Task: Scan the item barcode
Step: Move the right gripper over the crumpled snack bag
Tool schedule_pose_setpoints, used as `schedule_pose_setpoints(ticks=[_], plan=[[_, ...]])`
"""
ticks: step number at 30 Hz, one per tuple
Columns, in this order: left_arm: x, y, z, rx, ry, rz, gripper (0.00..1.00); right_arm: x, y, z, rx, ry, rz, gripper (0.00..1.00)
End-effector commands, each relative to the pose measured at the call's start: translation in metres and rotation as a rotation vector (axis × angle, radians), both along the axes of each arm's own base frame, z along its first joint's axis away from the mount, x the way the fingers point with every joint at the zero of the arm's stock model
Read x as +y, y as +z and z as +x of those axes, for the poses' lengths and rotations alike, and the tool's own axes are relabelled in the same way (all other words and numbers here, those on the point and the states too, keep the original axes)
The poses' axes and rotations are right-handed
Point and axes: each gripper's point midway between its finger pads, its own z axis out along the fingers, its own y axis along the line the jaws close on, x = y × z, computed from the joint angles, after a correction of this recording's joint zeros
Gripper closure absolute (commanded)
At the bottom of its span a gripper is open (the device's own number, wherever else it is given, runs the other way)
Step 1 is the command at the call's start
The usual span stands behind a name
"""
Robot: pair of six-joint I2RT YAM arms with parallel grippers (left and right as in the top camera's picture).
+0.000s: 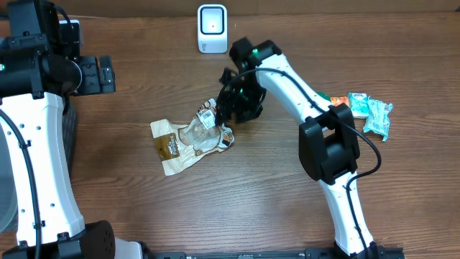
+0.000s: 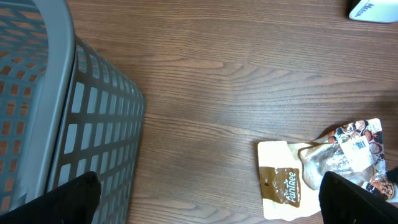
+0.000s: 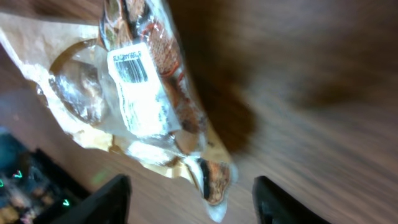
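Dark wooden counter [image 1: 251,201], seen from above and from both wrists. Right claw [image 1: 231,114] low over one end of the snack pouch [image 1: 188,140], closing: jaws apart, one dark finger [image 3: 109,199] on each side of the pouch's corner, touching nothing as far as the wrist view shows. Pouch flat on the counter, near the middle, face up, with white barcode sticker [image 3: 137,90] on the clear window, just beside the claw. Left claw [image 2: 214,202] open, jaws wide apart, well away at the left near a grey slatted basket [image 2: 62,93], holding nothing.

Step in hand, by judgement: the grasp of the pouch, before any scanning. Next move probably asks to finish closing on the thin edge without covering the sticker, then to lift and turn the pouch so that the barcode faces the white scanner [image 1: 212,29] at the far edge of the counter. Risk: soft film, may fold and hide the bars.

Writing: brown label [image 2: 280,185] on the pouch seems to read "Pantree". Small print on the sticker above the bars, too blurred to read. Further right, beyond the right arm, a few small packets [image 1: 370,114], teal and orange, text not readable.
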Motion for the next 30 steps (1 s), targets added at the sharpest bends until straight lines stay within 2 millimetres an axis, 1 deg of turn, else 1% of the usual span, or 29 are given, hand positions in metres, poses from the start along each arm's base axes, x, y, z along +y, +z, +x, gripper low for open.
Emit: schedule_pose_setpoints(ticks=[1, 4, 7, 8, 12, 15, 21, 23, 24, 25, 28, 30], plan=[[0.003, 0.005, -0.001, -0.014, -0.005, 0.012, 0.00, 0.006, -0.013, -0.019, 0.054, 0.043, 0.048, 0.51], [0.003, 0.005, -0.001, -0.014, -0.005, 0.012, 0.00, -0.003, -0.033, -0.024, 0.094, -0.012, 0.002, 0.55], [0.003, 0.005, -0.001, -0.014, -0.005, 0.012, 0.00, -0.007, -0.041, -0.028, 0.119, -0.027, 0.006, 0.64], [0.003, 0.005, -0.001, -0.014, -0.005, 0.012, 0.01, -0.007, -0.041, -0.028, 0.121, -0.028, 0.010, 0.66], [0.003, 0.005, -0.001, -0.014, -0.005, 0.012, 0.00, -0.007, -0.041, -0.028, 0.121, -0.028, 0.010, 0.68], [0.003, 0.005, -0.001, -0.014, -0.005, 0.012, 0.00, -0.003, -0.038, -0.030, 0.135, -0.030, 0.036, 0.75], [0.003, 0.005, -0.001, -0.014, -0.005, 0.012, 0.01, -0.002, -0.037, -0.031, 0.144, -0.031, 0.041, 0.76], [0.003, 0.005, -0.001, -0.014, -0.005, 0.012, 0.00, 0.000, -0.035, -0.033, 0.159, -0.034, 0.059, 0.81], [0.003, 0.005, -0.001, -0.014, -0.005, 0.012, 0.01, 0.002, -0.033, -0.035, 0.172, -0.037, 0.073, 0.92], [0.003, 0.005, -0.001, -0.014, -0.005, 0.012, 0.01, 0.003, -0.032, -0.036, 0.179, -0.038, 0.081, 0.96], [0.003, 0.005, -0.001, -0.014, -0.005, 0.012, 0.00, 0.003, -0.031, -0.037, 0.186, -0.039, 0.083, 0.96], [0.003, 0.005, -0.001, -0.014, -0.005, 0.012, 0.01, -0.001, -0.031, -0.032, 0.173, -0.046, 0.072, 0.96]])
